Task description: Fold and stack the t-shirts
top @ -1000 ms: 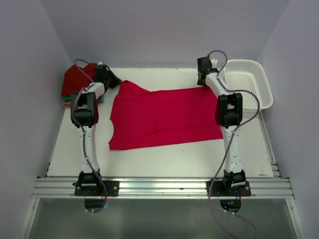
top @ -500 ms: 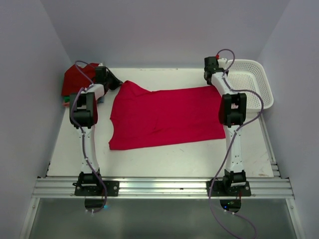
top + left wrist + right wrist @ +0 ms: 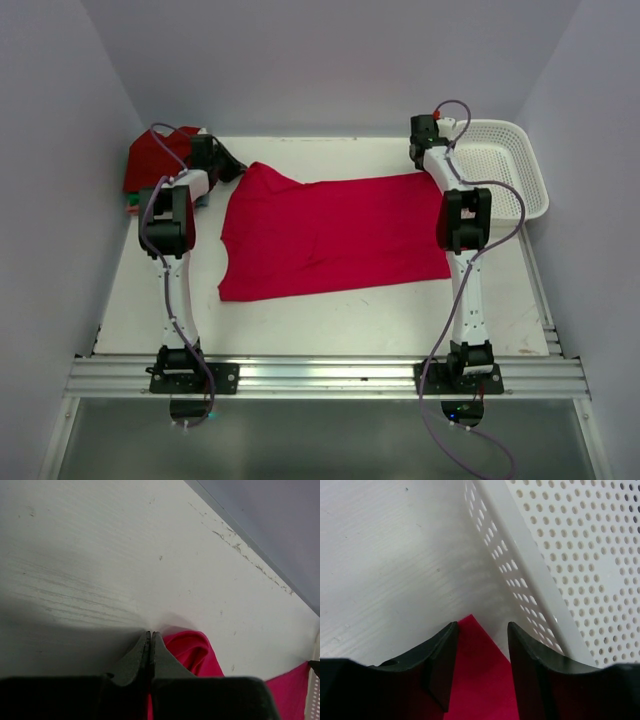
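Observation:
A bright crimson-pink t-shirt lies spread flat across the middle of the table. My left gripper is at its far left corner. In the left wrist view its jaws are pressed together low over the table, with a raised fold of the shirt against the right finger and red cloth showing in the slit between them. My right gripper is at the far right corner. It is open, with the shirt's pointed corner lying flat between the fingers. A stack of folded t-shirts, dark red on top, sits at the far left.
The white lattice basket stands at the far right, and its wall is right beside my right fingers. The back wall runs close behind both grippers. Bare table lies in front of the shirt down to the metal rail.
My right gripper has moved right and back toward the basket, but the shirt's far right corner stayed where it was. The left arm and the stack have not moved.

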`<action>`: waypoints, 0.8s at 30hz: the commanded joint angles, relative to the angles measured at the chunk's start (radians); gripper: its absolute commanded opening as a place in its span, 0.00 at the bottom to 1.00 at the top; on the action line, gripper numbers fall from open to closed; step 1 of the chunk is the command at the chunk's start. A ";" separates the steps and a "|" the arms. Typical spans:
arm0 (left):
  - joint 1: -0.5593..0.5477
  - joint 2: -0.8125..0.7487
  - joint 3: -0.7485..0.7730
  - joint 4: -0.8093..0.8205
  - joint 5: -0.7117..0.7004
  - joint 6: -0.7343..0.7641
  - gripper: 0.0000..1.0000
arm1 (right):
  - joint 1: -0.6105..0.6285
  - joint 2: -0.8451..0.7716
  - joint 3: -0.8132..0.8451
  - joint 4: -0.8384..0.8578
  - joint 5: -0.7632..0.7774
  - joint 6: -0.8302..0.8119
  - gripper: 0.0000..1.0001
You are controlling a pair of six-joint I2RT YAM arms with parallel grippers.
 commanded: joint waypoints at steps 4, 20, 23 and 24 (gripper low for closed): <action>0.008 -0.057 -0.017 0.020 0.016 0.019 0.00 | -0.030 0.029 -0.002 -0.025 -0.068 0.052 0.30; 0.022 -0.086 -0.050 0.012 -0.011 0.034 0.00 | -0.040 -0.004 -0.097 -0.113 -0.136 0.164 0.19; 0.027 -0.086 -0.052 0.009 -0.009 0.036 0.00 | -0.044 0.025 -0.042 -0.170 -0.154 0.163 0.09; 0.028 -0.088 -0.053 0.006 -0.009 0.034 0.00 | -0.046 0.029 -0.035 -0.176 -0.165 0.155 0.05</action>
